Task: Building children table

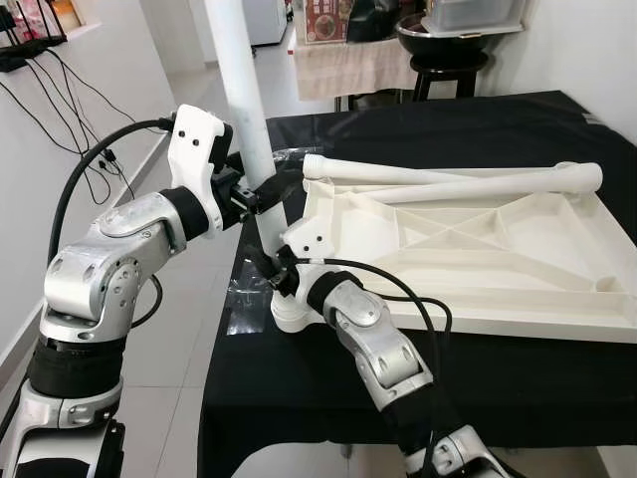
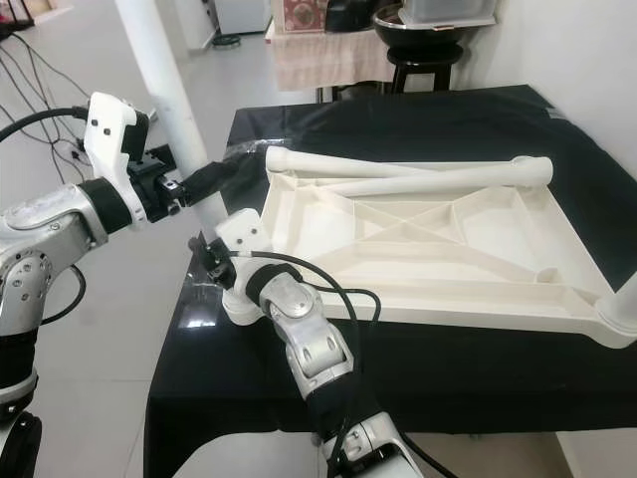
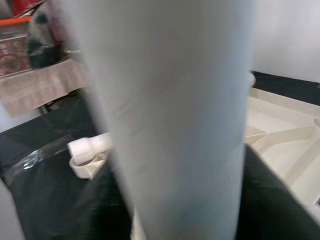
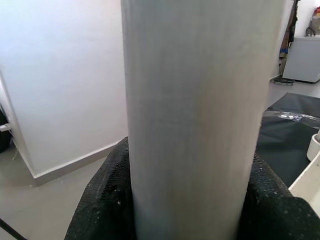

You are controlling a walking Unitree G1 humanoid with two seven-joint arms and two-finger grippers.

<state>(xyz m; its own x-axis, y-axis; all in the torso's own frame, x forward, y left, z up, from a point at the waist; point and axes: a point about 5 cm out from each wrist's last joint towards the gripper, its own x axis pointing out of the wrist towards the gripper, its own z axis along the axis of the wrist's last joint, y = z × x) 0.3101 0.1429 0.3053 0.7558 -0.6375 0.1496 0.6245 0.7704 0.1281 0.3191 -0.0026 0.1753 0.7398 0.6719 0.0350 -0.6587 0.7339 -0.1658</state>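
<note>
A white table top (image 1: 468,249) lies upside down, ribs showing, on a bench (image 1: 418,378) draped in black cloth, filling the right half of the head views. Two loose white legs (image 1: 448,179) lie across its far edge, one crossing over the other. At the top's near-left corner a third white leg (image 1: 244,110) stands almost upright, leaning slightly and running out of the frame at upper centre.

The left gripper (image 1: 261,194) reaches in from the left of the frame and its jaws pinch this upright leg partway up; the left wrist view has the pale tube close against the black fingers (image 3: 100,210). The right gripper (image 1: 271,267) comes up from lower centre and its jaws pinch the same leg lower down, just above the corner socket (image 1: 289,314); black fingers (image 4: 100,205) flank the tube in the right wrist view.

That corner sits right at the bench's left edge, where clear tape (image 1: 244,299) shines on the cloth. Beyond the edge is open tiled floor (image 1: 184,349). At upper left, cables (image 1: 60,110) hang along a white wall. Behind the bench stand a black stool (image 1: 448,70) and a cloth-covered stand (image 1: 348,65).
</note>
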